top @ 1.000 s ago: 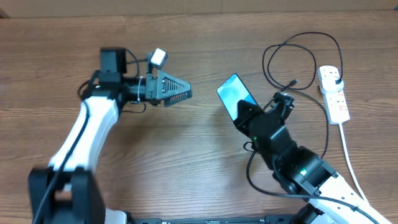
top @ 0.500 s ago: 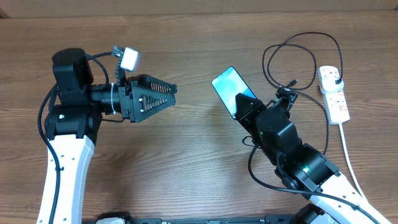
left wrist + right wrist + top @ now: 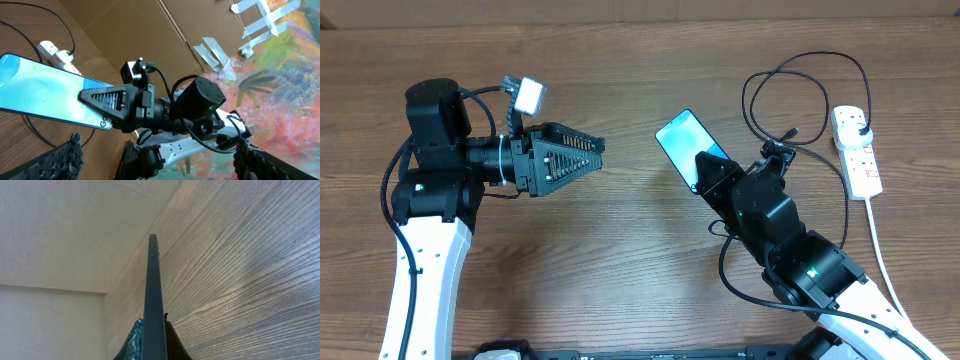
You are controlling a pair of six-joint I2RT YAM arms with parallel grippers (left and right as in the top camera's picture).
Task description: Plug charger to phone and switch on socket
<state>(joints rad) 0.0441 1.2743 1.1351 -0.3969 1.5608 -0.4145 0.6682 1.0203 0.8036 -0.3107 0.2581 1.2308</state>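
Pinching phone (image 3: 678,138) by lower end, right gripper (image 3: 705,168) holds it tilted, 3 o'clock. Left gripper (image 3: 595,148) spread wide, empty, 9 o'clock. Charger (image 3: 810,56), socket (image 3: 857,155) at 2 o'clock. Risk: narrow grip lets phone twist, slip.

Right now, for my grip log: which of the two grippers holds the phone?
The right gripper, shut on the phone; the left gripper is open and empty, well apart.
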